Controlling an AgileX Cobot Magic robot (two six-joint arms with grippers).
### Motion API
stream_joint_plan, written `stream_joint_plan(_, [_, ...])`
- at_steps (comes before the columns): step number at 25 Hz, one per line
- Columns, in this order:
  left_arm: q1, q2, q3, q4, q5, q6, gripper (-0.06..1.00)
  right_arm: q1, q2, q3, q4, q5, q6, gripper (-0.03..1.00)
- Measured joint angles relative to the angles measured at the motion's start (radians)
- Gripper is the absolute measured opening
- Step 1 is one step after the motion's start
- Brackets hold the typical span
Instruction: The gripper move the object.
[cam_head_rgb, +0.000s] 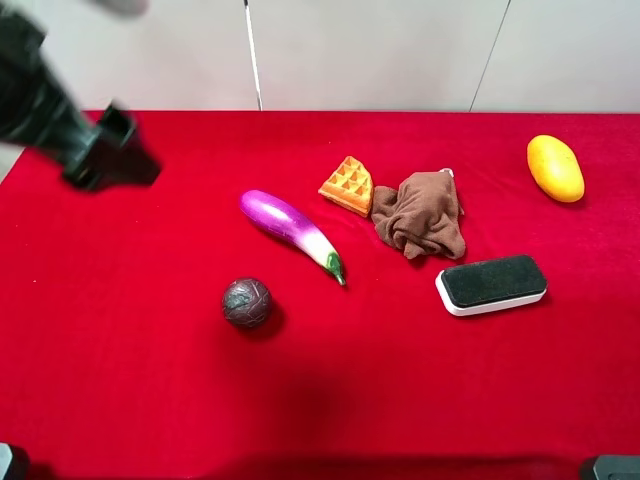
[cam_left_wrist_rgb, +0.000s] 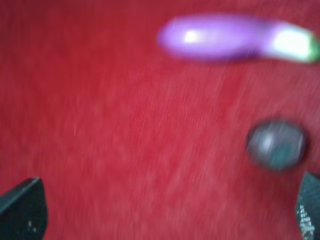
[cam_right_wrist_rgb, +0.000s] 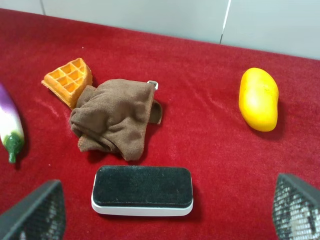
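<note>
Red cloth covered tabletop (cam_head_rgb: 150, 400); pale panelled wall (cam_head_rgb: 380, 50) ran behind far edge. Left gripper (cam_left_wrist_rgb: 165, 210) and right gripper (cam_right_wrist_rgb: 165, 210) jaws spread wide, empty.

Purple eggplant (cam_head_rgb: 291, 231), yellow mango (cam_head_rgb: 555, 168), brown cloth (cam_head_rgb: 420, 213), red tablecloth (cam_head_rgb: 120, 380)
</note>
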Motion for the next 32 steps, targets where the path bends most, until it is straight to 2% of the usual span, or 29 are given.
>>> stream_joint_plan(6, [0.001, -0.105, 0.103, -0.004, 0.086, -0.049, 0.99, 0.0, 0.0, 0.0, 0.0, 0.0, 0.0, 0.63])
stream_joint_plan(14, [0.001, -0.267, 0.242, -0.005, 0.203, -0.062, 0.99, 0.0, 0.0, 0.0, 0.0, 0.0, 0.0, 0.63])
stream_joint_plan(22, [0.001, -0.424, 0.378, -0.027, 0.225, -0.063, 0.99, 0.0, 0.0, 0.0, 0.0, 0.0, 0.0, 0.63])
stream_joint_plan(32, [0.001, -0.459, 0.385, -0.031, 0.234, -0.063, 0.99, 0.0, 0.0, 0.0, 0.0, 0.0, 0.0, 0.63])
